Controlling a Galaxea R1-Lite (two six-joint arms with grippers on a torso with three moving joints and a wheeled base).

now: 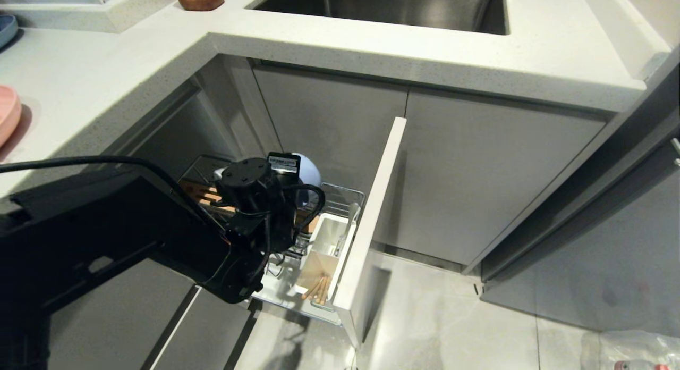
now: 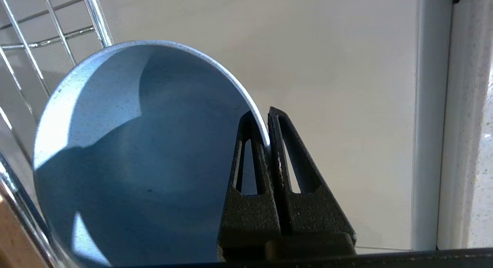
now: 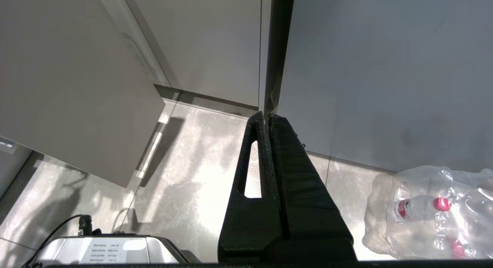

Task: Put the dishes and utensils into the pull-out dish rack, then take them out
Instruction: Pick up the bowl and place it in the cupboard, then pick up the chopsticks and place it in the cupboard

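Nearest your head camera, the left arm filled the lower left, reaching down under the counter point(image 1: 79, 93) edge into the pull-out dish rack point(image 1: 345, 200). Your left gripper point(image 2: 268, 143) had its fingers point(image 2: 250, 206) pinched tight on the rim of the pale blue bowl point(image 2: 134, 164), one finger inside the rim and one outside. The bowl stood on edge in the rack's back part, close against the chrome wires, with the cabinet wall just behind it, so you had little room on that side. The white caddy point(image 1: 326, 253) sat at the front of the rack beside the pale grey front panel point(image 1: 372, 226), holding the chopsticks point(image 1: 317, 289); the spoon point(image 1: 345, 229) leaned in its far compartment. The pink plate point(image 1: 8, 120) lay on the counter at the far left edge of view. Your right gripper point(image 3: 268, 118) hung parked over the floor point(image 3: 192, 175), fingers pressed together on nothing, near a wrapped pack of bottles point(image 3: 431, 210).
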